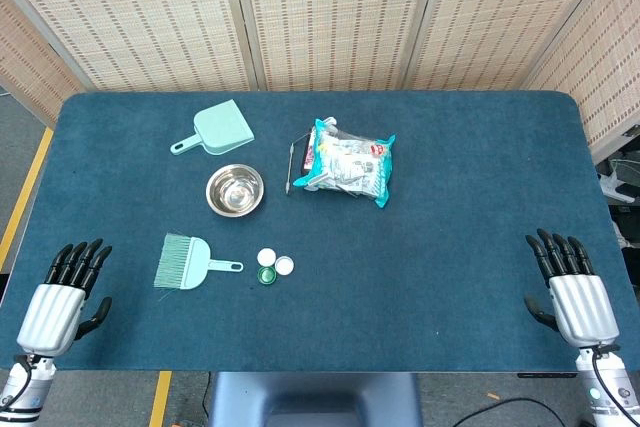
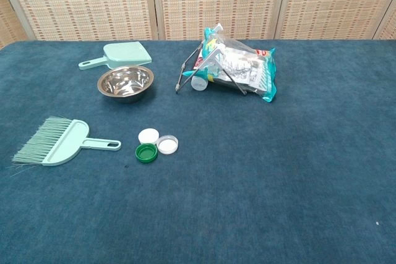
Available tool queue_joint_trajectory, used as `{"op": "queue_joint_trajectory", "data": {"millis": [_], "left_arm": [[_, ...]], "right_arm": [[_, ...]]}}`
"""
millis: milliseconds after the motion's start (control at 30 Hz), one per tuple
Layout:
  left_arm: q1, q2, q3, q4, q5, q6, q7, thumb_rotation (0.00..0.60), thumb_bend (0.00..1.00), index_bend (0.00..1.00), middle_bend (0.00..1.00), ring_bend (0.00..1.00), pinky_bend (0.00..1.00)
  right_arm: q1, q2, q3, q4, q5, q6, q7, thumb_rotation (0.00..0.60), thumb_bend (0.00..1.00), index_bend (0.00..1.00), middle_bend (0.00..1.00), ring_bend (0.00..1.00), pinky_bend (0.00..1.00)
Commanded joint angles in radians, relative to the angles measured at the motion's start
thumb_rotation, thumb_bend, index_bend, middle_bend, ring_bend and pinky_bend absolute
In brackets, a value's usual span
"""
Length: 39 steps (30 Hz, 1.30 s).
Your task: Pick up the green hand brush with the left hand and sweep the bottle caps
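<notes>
Green hand brush lay lower left beside bottle caps, left hand and right hand had fingers spread, holding nothing, at bottom corners

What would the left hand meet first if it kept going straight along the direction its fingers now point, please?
Probably nothing on the table: the left hand points up and slightly right, a line that seems to pass left of the green hand brush and dustpan, though depth is uncertain.
</notes>
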Motion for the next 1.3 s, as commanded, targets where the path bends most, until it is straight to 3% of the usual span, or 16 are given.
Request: {"op": "queue_joint_trajectory", "data": {"millis": [33, 200, 300, 400, 467, 633, 900, 1300], "left_arm": [[-0.002, -0.004, 0.003, 0.002, 0.001, -0.004, 0.001, 0.600, 0.40, 0.00, 0.00, 0.00, 0.06], [-0.035, -0.050, 0.023, 0.031, 0.056, -0.032, -0.009, 0.600, 0.40, 0.00, 0.00, 0.00, 0.08], [-0.065, -0.096, 0.043, 0.036, 0.098, -0.073, 0.020, 0.600, 0.40, 0.00, 0.00, 0.03, 0.21], [-0.106, -0.142, 0.038, 0.034, 0.122, -0.123, 0.096, 0.600, 0.40, 0.00, 0.06, 0.17, 0.42], [-0.129, -0.168, 0.022, 0.028, 0.100, -0.166, 0.131, 0.600, 0.40, 0.02, 0.10, 0.31, 0.57], [-0.193, -0.244, -0.007, 0.022, 0.056, -0.273, 0.204, 0.600, 0.39, 0.13, 0.19, 0.60, 0.81], [-0.258, -0.357, -0.038, 0.084, 0.014, -0.345, 0.266, 0.600, 0.39, 0.18, 0.25, 0.69, 0.90], [-0.330, -0.484, -0.075, 0.282, -0.036, -0.379, 0.327, 0.600, 0.39, 0.27, 0.31, 0.74, 0.94]], "right_arm": [[0.000, 0.005, -0.004, -0.005, -0.004, -0.004, 0.003, 0.600, 0.21, 0.00, 0.00, 0.00, 0.00], [-0.012, 0.021, -0.007, -0.008, -0.022, 0.024, 0.028, 0.600, 0.21, 0.00, 0.00, 0.00, 0.00], [-0.018, 0.026, -0.008, -0.007, -0.031, 0.037, 0.037, 0.600, 0.21, 0.00, 0.00, 0.00, 0.00], [-0.019, 0.030, -0.006, -0.017, -0.017, 0.030, 0.026, 0.600, 0.21, 0.00, 0.00, 0.00, 0.00], [-0.018, 0.029, -0.003, -0.021, -0.017, 0.033, 0.020, 0.600, 0.21, 0.00, 0.00, 0.00, 0.00], [-0.027, 0.035, -0.005, -0.028, -0.029, 0.052, 0.025, 0.600, 0.21, 0.00, 0.00, 0.00, 0.00], [-0.032, 0.051, -0.004, -0.039, -0.013, 0.043, 0.033, 0.600, 0.21, 0.00, 0.00, 0.00, 0.00], [-0.031, 0.069, -0.005, -0.050, 0.001, 0.024, 0.040, 0.600, 0.21, 0.00, 0.00, 0.00, 0.00]]}}
